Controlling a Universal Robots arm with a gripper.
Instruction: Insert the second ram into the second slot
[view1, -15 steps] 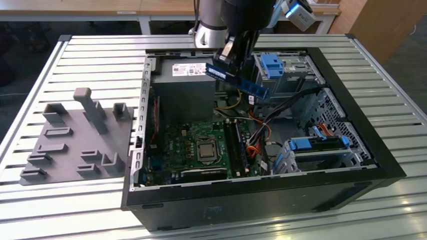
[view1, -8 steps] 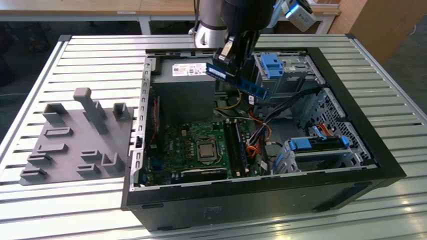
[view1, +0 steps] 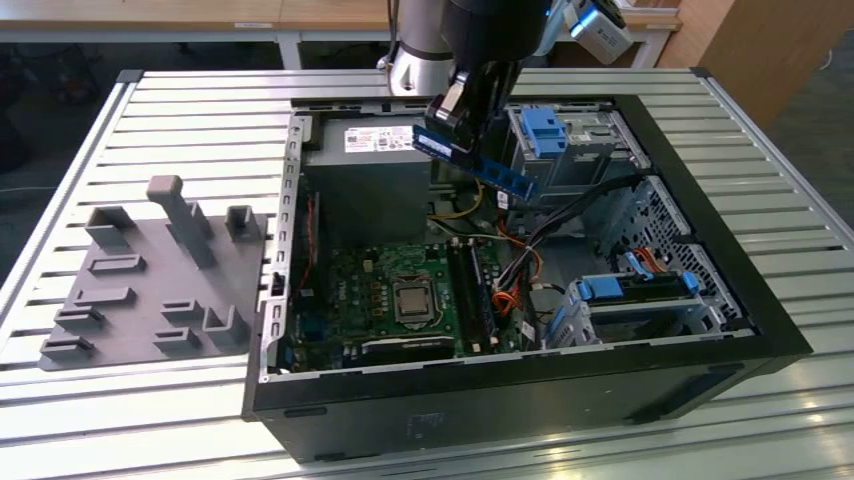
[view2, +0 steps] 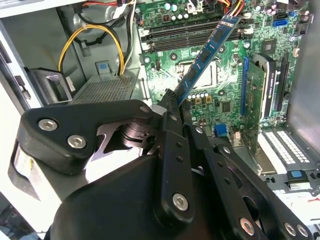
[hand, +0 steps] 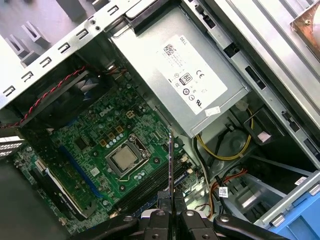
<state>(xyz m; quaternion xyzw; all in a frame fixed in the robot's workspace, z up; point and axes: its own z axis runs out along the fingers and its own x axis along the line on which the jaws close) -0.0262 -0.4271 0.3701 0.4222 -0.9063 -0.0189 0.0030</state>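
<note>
Blue second ram (view1: 483, 168), green motherboard (view1: 350, 287) — black pincer (view2: 175, 102).

Matt black gripper (view2: 172, 102), smooth blue second ram (view2: 206, 50), ribbed metal table (view1: 174, 110)

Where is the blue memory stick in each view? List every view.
Exterior view: memory stick held over the open case.
Second wrist view: slanting across the motherboard, in the end effector.
First wrist view: edge-on, a thin line over the motherboard.
Shared landmark: processor socket.

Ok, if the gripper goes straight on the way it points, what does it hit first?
Likely the ram slots on the motherboard; the ram the gripper holds would reach them first. Depth is unclear.
</note>
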